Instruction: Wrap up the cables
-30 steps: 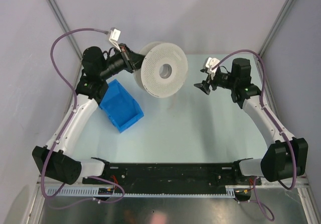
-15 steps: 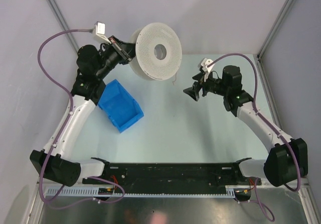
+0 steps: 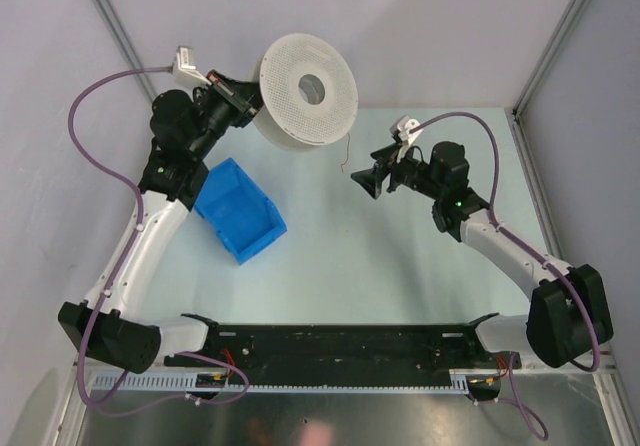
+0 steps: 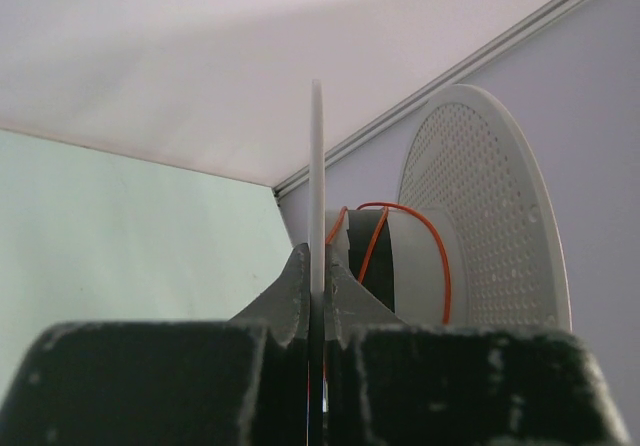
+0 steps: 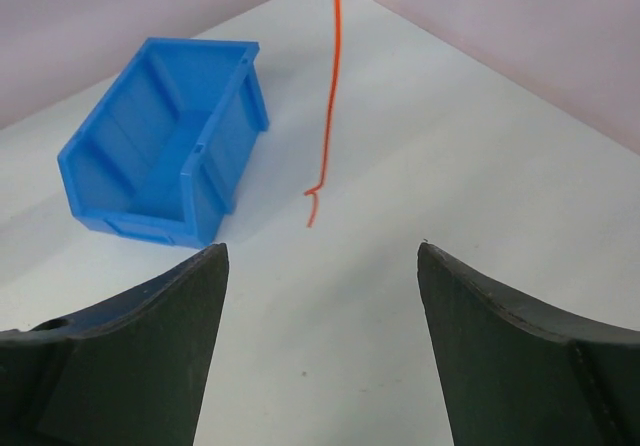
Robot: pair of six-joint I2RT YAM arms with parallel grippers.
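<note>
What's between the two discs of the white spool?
A few loose turns of the thin orange wire lie around the grey hub of the spool. The hub's lower part is hidden behind the left gripper, shut on the near disc.

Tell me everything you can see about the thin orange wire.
The wire is thread-thin and orange-red. A few loose turns lie around the hub of the perforated white spool, which the left gripper clamps by one flange. Its free end hangs straight down, with a small kink at the tip, ahead of the open right gripper, which is not touching it.
</note>
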